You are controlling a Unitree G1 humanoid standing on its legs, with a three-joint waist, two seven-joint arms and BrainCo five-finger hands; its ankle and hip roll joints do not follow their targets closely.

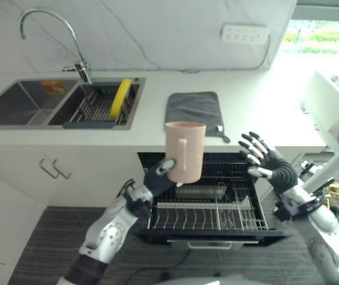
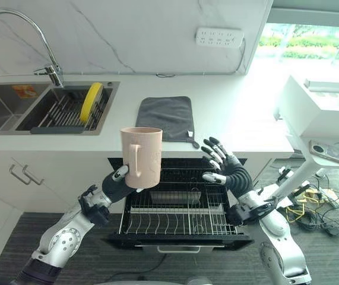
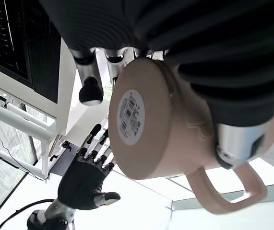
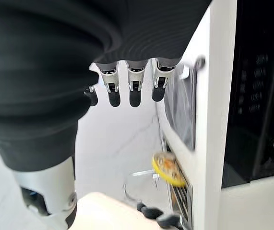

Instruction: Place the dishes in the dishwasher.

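Note:
A beige mug (image 1: 185,151) with a side handle is held upright in the air by my left hand (image 1: 160,172), above the pulled-out dishwasher rack (image 1: 205,215). In the left wrist view the mug (image 3: 165,134) shows its labelled base, with my fingers (image 3: 89,86) and thumb curled round it. My right hand (image 1: 269,161) hovers open to the right of the mug, fingers spread, over the rack's right side. The same hand (image 3: 86,177) appears beyond the mug in the left wrist view. A metal container (image 1: 200,191) lies in the rack's back row.
A white counter (image 1: 258,113) runs above the dishwasher, with a grey mat (image 1: 194,110) on it. The sink (image 1: 15,104) at the left holds a drying rack with a yellow plate (image 1: 120,97). White shelving (image 1: 335,107) stands at the right.

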